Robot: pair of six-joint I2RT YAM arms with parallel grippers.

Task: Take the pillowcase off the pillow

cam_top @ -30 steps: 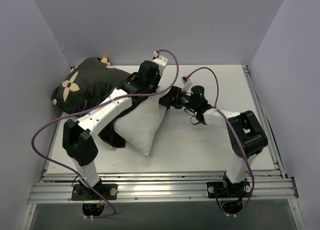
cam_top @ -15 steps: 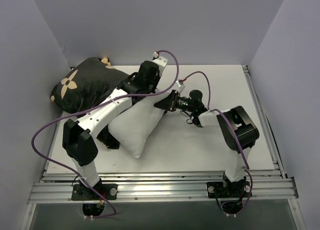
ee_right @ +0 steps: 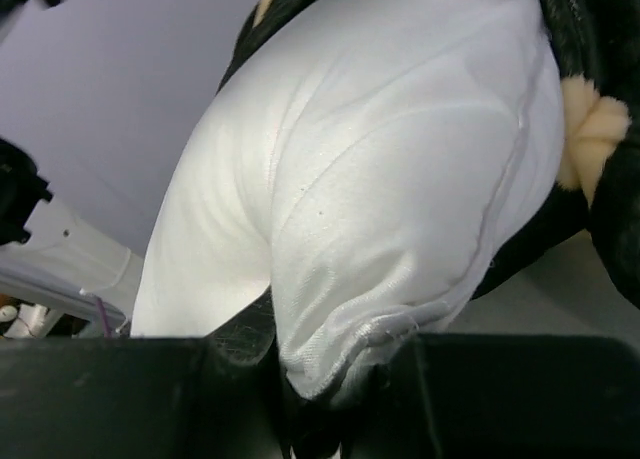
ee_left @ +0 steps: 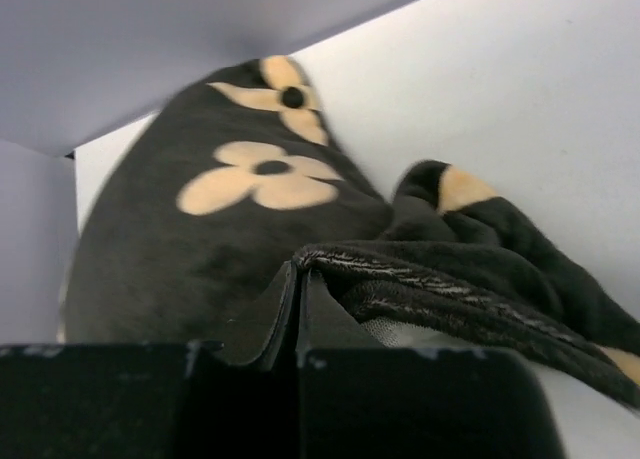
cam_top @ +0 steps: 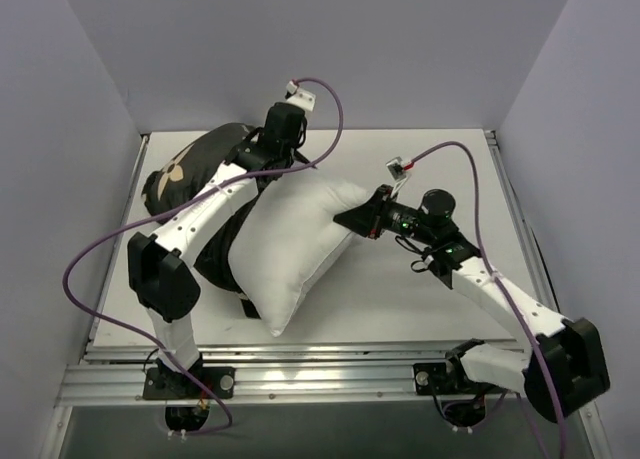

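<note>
Left pincer (ee_left: 298,279) — pillowcase (ee_left: 180,249); right pincer (ee_right: 320,384) — pillow (ee_right: 380,179)

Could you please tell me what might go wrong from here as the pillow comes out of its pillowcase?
1. The right gripper pinches only a small corner of the pillow, so that corner may slip out under a harder pull.
2. The left gripper holds just a thin edge of the pillowcase, which could likewise slip free.
</note>
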